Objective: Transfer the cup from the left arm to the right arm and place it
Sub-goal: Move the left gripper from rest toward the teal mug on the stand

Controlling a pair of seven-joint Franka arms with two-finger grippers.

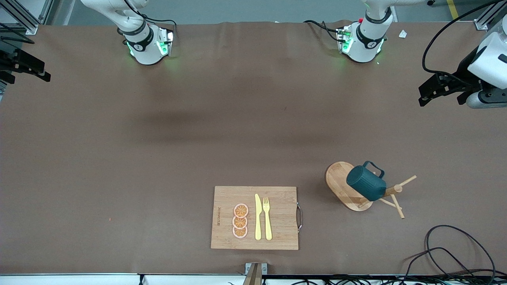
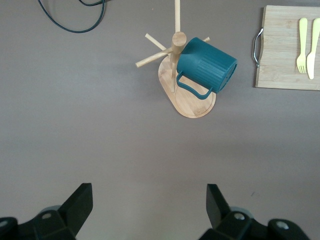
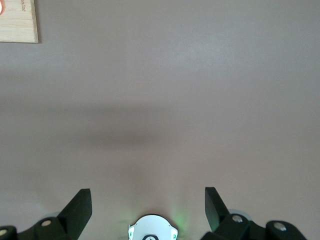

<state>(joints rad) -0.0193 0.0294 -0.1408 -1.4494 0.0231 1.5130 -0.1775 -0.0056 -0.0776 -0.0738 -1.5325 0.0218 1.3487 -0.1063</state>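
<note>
So the cup [image 1: 366, 183] hangs on the mug tree [image 1: 358, 193], free for grasping; my left end effector [image 2: 145, 212] hovers wide open, empty; my right end effector [image 3: 145, 212] waits open, empty.

Teal cup [image 1: 365, 182] tilted on wooden rack [image 1: 348, 190]

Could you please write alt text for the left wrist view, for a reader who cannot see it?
A dark teal cup hangs tilted on a peg of a wooden mug stand on the brown table, with the open left gripper above bare table. A wooden board with a yellow fork shows at the frame's edge.
</note>
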